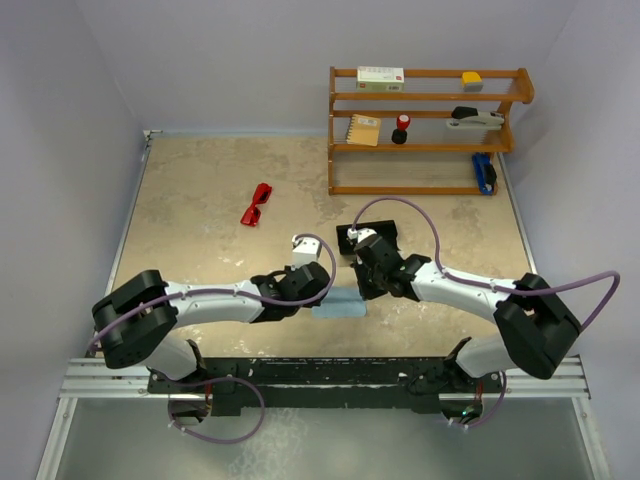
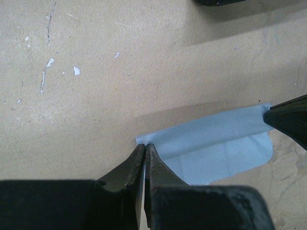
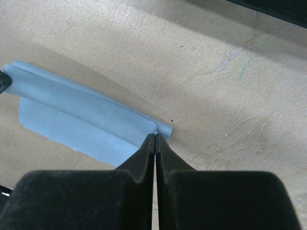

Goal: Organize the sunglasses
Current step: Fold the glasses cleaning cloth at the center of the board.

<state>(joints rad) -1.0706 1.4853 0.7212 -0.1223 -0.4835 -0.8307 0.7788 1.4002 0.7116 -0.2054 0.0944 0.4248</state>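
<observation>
The red sunglasses [image 1: 256, 204] lie on the table at the mid left, far from both grippers. A light blue cloth [image 1: 340, 306] lies between the two arms near the front. My left gripper [image 2: 145, 145] is shut on the cloth's [image 2: 216, 148] left corner. My right gripper [image 3: 156, 135] is shut on the cloth's [image 3: 81, 112] right corner. The cloth is folded over along its far edge and held just above the table. The black case [image 1: 352, 236] is partly hidden behind my right wrist.
A wooden shelf [image 1: 425, 130] stands at the back right with a box, a notebook, a stapler and other small items. The table's walls run along the left and back.
</observation>
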